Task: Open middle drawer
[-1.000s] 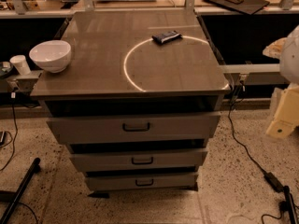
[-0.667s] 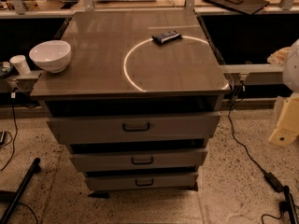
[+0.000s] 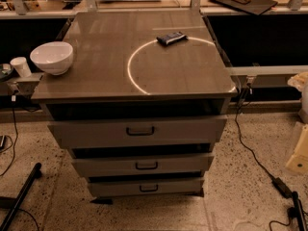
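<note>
The grey cabinet point(image 3: 144, 71) stands in the middle with three stacked drawers. The middle drawer point(image 3: 106, 166) has a low wide grey front and a small dark loop handle point(image 3: 147, 166); a dark gap shows above its front. The taller top drawer point(image 3: 96, 133) sits above it and the bottom drawer point(image 3: 115, 188) below. My gripper point(image 3: 299, 155) shows only as a pale shape at the right edge, well to the right of the drawers and touching nothing.
On the cabinet top are a white bowl point(image 3: 51, 57) at the left edge, a dark packet point(image 3: 171, 38) at the back and a bright ring of light. A white cup point(image 3: 20, 66) stands left. Cables point(image 3: 255, 158) run across the floor at right, and a black pole point(image 3: 19, 198) lies at lower left.
The pale arm and gripper at the right edge have shifted down and further right, partly leaving view. The drawers, bowl and packet have not moved.
</note>
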Controlling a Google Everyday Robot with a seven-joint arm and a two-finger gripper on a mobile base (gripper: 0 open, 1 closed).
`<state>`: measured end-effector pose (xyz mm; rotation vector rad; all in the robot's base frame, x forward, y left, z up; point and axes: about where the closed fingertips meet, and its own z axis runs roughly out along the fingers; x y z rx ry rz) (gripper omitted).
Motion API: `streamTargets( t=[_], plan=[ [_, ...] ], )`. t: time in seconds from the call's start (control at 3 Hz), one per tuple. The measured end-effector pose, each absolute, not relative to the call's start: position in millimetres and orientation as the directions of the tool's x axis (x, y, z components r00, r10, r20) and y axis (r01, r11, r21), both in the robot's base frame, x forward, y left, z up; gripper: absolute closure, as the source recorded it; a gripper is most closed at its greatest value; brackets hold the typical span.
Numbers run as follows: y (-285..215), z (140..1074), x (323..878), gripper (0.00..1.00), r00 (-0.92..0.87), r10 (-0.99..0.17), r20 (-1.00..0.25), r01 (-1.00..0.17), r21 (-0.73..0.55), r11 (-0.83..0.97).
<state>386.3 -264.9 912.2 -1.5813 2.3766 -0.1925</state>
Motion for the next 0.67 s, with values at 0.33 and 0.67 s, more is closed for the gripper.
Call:
streamTargets(
  t=[0.33, 0.67],
  plan=[
    [-269.8, 903.3, 380.2, 0.00, -0.377, -0.914, -0.153, -0.879, -0.251, 0.405],
    [-272.4, 887.9, 373.4, 0.00, -0.391, -0.907, -0.158, -0.880, -0.225, 0.418]
  ],
)
